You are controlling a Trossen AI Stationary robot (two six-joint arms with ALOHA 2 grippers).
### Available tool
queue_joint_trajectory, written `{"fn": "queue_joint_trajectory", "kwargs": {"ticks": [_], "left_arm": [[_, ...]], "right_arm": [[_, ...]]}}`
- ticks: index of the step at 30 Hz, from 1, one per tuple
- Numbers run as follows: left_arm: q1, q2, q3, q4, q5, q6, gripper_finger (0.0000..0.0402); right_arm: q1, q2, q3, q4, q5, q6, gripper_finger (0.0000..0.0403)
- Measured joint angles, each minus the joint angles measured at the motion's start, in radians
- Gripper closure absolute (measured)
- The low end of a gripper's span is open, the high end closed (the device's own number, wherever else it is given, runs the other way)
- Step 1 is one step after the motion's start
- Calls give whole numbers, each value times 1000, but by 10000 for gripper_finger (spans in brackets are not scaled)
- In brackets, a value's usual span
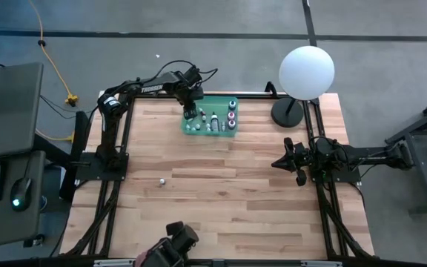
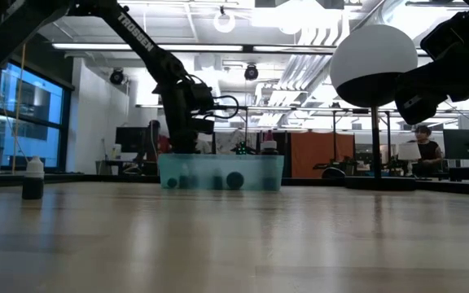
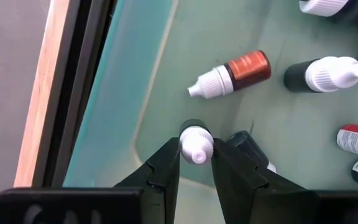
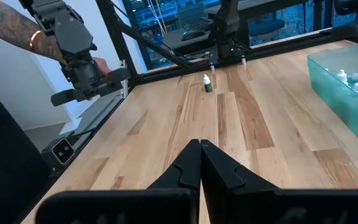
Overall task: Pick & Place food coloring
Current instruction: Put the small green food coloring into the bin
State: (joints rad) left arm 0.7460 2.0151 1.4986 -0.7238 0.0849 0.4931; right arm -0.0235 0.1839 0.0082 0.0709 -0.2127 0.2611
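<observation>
The green translucent tray (image 1: 210, 135) sits at the table's far middle and holds several small food coloring bottles (image 1: 221, 119). My left gripper (image 3: 196, 152) reaches down into the tray's left end (image 1: 190, 113) and is shut on one white-capped bottle (image 3: 196, 144) near the tray's corner. An orange-labelled bottle (image 3: 238, 71) lies on its side on the tray floor just beyond it. One lone bottle (image 1: 161, 180) stands upright on the wood near the table's left middle. My right gripper (image 4: 200, 146) waits shut at the table's right side (image 1: 296, 163), holding nothing. My left gripper pinches the bottle's white cap (image 3: 191, 135) between its two fingertips, one on each side. The fingers come from above, pointing steeply down. The bottle stands upright with its cap toward the camera. The cap and the fingers hide its base, so whether it rests on the tray floor does not show.
A white globe lamp (image 1: 306, 72) on a dark foot stands at the far right corner. More capped bottles (image 3: 325, 73) crowd the tray's right part. A person's hand with a dark gripper device (image 4: 79, 56) is at the table's near edge (image 1: 173, 243). Bare wood spans the middle.
</observation>
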Motion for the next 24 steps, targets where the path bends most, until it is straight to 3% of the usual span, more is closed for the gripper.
{"fn": "queue_joint_trajectory", "kwargs": {"ticks": [11,24], "left_arm": [[0,0,0,-13,15,0,287],[0,-3,53,-43,30,7,284]], "right_arm": [[0,0,0,0,0,0,402],[0,0,0,0,0,0,402]]}}
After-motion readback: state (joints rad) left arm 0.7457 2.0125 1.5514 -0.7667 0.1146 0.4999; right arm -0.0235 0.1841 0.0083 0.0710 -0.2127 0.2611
